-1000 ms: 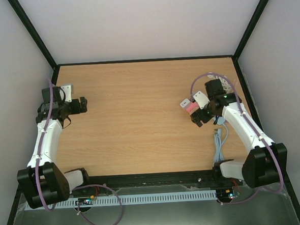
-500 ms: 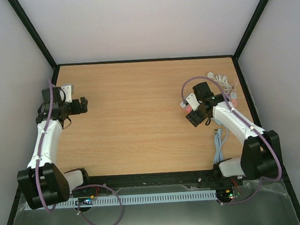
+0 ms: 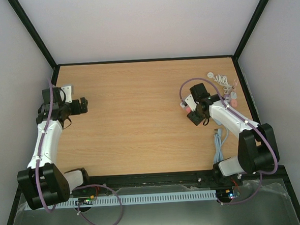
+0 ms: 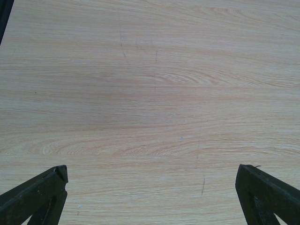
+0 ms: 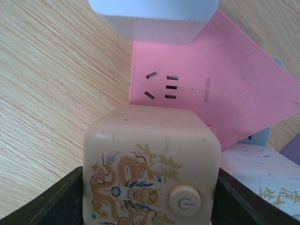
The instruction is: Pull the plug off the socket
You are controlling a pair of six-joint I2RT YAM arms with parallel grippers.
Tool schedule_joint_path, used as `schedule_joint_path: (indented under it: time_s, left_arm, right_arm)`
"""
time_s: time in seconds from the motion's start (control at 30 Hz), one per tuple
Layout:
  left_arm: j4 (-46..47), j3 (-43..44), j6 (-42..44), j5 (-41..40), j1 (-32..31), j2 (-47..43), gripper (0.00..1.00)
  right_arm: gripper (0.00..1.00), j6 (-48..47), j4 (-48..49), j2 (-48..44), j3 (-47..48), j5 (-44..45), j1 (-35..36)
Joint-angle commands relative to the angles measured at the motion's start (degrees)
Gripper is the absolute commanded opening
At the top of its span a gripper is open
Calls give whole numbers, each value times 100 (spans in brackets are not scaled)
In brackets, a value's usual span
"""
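**The plug sits in the claw, but the socket is loose**

The right claw (image 5: 150, 190) is down low at the right side of the bench (image 5: 47, 70). Between its two dark fingers (image 5: 47, 206) sits the cream plug (image 5: 150, 150), a little box with a gold dragon and a round button (image 5: 186, 202) on it. The fingers are right up against the sides of the plug. I cannot tell if they squeeze it tight or only touch it.

The cream plug is stuck into the pink socket (image 5: 234, 103), which lies flat on the bench. A white plug (image 5: 154, 18) is stuck into the far end of the same socket.

The left claw (image 4: 151, 172) is wide apart and holds nothing. It hangs over bare wood, well away on the other side of the bench.

What could go wrong? Nothing holds the pink socket down. If the right claw pulls, I think the whole socket may slide or lift along with the plug, and the plug will not come out. The plug's sides look smooth, so a weak squeeze could let the fingers slip off. A pull to the side, not straight back, could jam the pins. A finger could also press the button by mistake.
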Motion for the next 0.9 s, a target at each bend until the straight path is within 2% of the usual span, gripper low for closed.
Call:
schedule_joint_path:
  time_s: [0.0,0.27,0.47,0.67,0.87]
  left_arm:
    - [-2,-77,-69,21,-19,-119,100]
    - [8,-79,-80,23,-14,-121,100]
    - [8,-71,-89,24,-19,-121,100]
    - [12,-71,-89,24,-12,-111,100]
    - [-1,-67,-88,10,-19,-105,100]
  right_arm:
    - [61,-69,40,113,-80,-92,33]
    - [55,-79,-142,258,147,-891,46]
    - [55,-87,-114,365,181,-1122,233]
    - [52,68,-7,533,217,-1132,705]
    - [53,340,169,668,246,-1137,1475]
